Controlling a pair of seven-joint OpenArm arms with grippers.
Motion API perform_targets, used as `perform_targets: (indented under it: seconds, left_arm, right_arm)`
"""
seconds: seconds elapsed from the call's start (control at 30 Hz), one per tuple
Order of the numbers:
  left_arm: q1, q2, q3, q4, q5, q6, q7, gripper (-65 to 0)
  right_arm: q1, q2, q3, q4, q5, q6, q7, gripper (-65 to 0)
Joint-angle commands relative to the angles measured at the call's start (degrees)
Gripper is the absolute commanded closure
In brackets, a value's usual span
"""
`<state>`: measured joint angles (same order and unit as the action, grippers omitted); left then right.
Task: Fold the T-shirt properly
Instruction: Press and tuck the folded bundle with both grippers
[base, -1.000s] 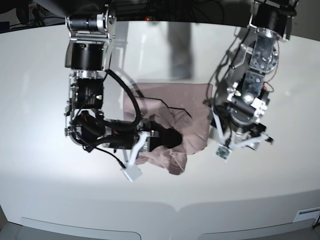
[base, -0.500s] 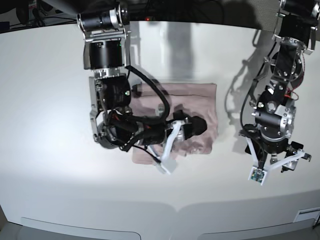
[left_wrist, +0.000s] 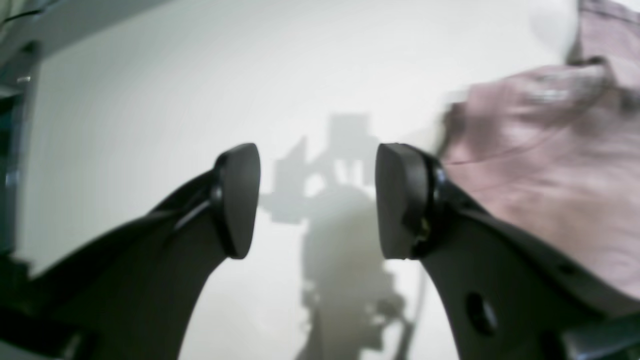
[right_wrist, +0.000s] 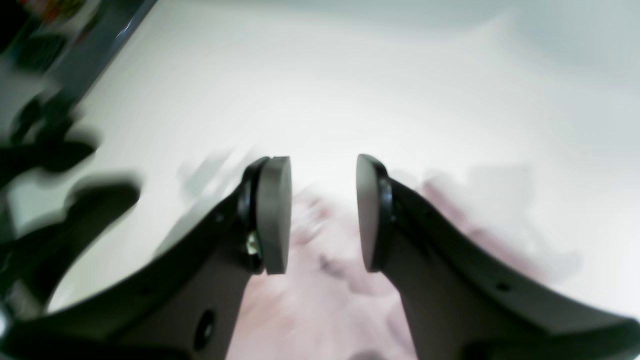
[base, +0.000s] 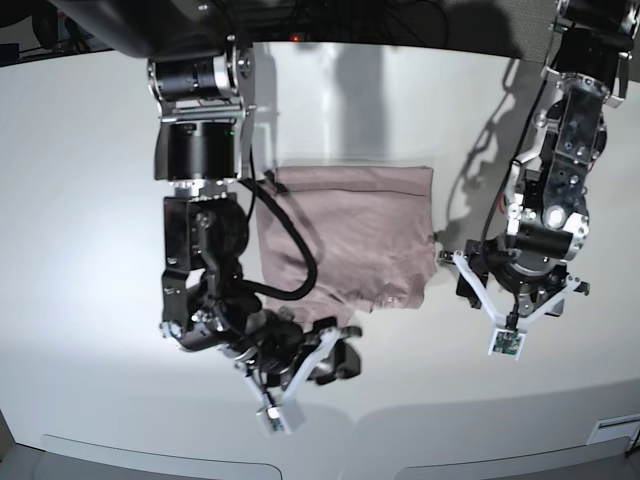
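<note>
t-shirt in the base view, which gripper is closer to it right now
Right, narrowly. The right gripper hangs open just off the near edge of the T-shirt, at its hem corner. The left gripper hangs open beside the shirt's other side edge, over the bare table.

One T-shirt (base: 345, 235), two grippers, left gripper (base: 517, 300), right gripper (base: 305, 375)

No legible text, label, brand, number or sign is to be found in any of the three views. The T-shirt (base: 345, 235) is seen as plain cloth with no print. Small boards are carried at the tips of both arms in the base view, toward 5 and 7 o'clock, but any marking on them is too small to be read.
</note>
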<state>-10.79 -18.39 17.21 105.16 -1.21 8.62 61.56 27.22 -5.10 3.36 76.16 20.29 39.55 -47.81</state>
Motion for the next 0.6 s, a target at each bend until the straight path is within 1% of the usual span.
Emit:
perform_targets:
  seconds: [0.0, 0.03, 0.1, 0.2, 0.27, 0.33, 0.4, 0.43, 0.5, 0.57]
  left_arm:
    - [-0.7, 0.1, -0.3, 1.1, -0.7, -0.5, -1.4, -35.9]
    - [-0.3, 1.1, -0.3, 1.1, -2.2, -1.0, -1.4, -35.9]
    - [1.2, 4.2, -0.3, 1.1, -5.8, -2.3, -1.7, -35.9]
    - [4.2, 9.6, -0.2, 1.1, -11.2, -5.8, -2.0, -35.9]
    - [6.0, 12.9, -0.2, 1.1, -13.7, -8.3, -2.4, -35.9]
    - [7.7, 15.6, -0.2, 1.1, -15.4, -8.9, -2.4, -35.9]
    - [10.2, 17.7, -0.2, 1.1, -17.5, -9.3, -3.1, -35.9]
    - [11.7, 18.6, -0.2, 1.1, -17.5, -10.3, -4.4, -35.9]
    - [15.0, 19.4, -0.2, 0.8, -16.8, -12.6, -9.4, -35.9]
    - [17.1, 19.3, -0.2, 0.1, -16.1, -13.6, -12.2, -35.9]
  right_arm:
    - [2.4, 0.2, 0.3, 0.5, -0.4, 0.4, 2.4, -22.1]
    - [2.8, 1.0, 0.4, -0.5, -1.7, 0.4, 3.3, -22.1]
    - [3.7, 3.0, 0.4, -4.1, -3.6, 0.4, 4.2, -22.1]
    - [5.6, 5.2, 0.4, -13.0, -3.8, 0.4, 4.6, -22.1]
    - [7.1, 6.3, 0.4, -19.1, -3.8, 0.4, 5.3, -22.1]
    - [7.8, 7.7, 0.4, -23.1, -3.8, 0.4, 5.6, -22.1]
    - [7.8, 8.8, 0.4, -24.6, -3.9, 0.4, 5.5, -22.1]
    - [7.8, 9.2, 0.3, -24.9, -3.9, 0.4, 5.4, -22.1]
    - [7.6, 10.0, 0.3, -25.0, -3.8, 0.4, 5.0, -22.1]
    - [7.4, 10.6, 0.3, -25.0, -2.9, 0.4, 2.6, -22.1]
